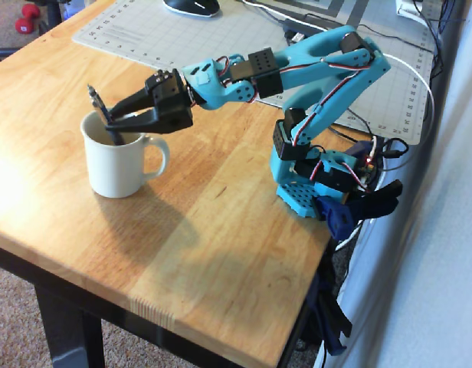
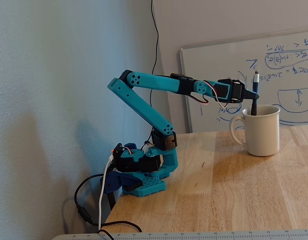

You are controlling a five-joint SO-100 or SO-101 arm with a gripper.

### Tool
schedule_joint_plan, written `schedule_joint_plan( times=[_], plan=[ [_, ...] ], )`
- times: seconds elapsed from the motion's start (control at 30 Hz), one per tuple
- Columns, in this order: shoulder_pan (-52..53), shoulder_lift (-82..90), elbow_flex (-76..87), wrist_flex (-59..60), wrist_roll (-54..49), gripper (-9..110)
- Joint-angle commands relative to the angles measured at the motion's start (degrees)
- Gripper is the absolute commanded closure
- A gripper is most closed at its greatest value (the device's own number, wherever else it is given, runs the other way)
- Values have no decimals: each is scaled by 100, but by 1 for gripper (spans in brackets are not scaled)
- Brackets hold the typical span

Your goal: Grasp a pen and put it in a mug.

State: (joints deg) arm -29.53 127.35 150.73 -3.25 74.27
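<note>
The black two-finger gripper (image 1: 112,126) is closed on the slim dark blue pen (image 1: 100,110), pinched between its fingertips. The pen's lower end sits below the fingers, inside the cream-white ceramic mug (image 1: 117,165); its top (image 2: 256,80) rises above them.

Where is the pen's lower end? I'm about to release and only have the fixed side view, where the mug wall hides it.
Observer: In the overhead view, the pen dips inside the mug, below its rim.
Operator: Centered or near the wall?
Observer: Near the middle of the opening, leaning toward the far-left rim.
Operator: Is the gripper holding it?
Observer: Yes, the gripper has its fingers closed on the pen just above the rim.
</note>
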Motion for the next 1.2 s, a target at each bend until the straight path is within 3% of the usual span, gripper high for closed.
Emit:
schedule_joint_plan(
  times=[0.0, 0.33, 0.57, 0.7, 1.0, 1.17],
  plan=[
    [-62, 35, -114, -114, 53, 100],
    [-18, 123, -176, -114, 44, 84],
    [9, 527, -334, 141, -105, 86],
    [70, 879, -396, 1063, -1143, 86],
    [888, 2303, -202, 3516, -4544, 87],
    [1485, 3182, 272, 4228, -6038, 92]
  ],
)
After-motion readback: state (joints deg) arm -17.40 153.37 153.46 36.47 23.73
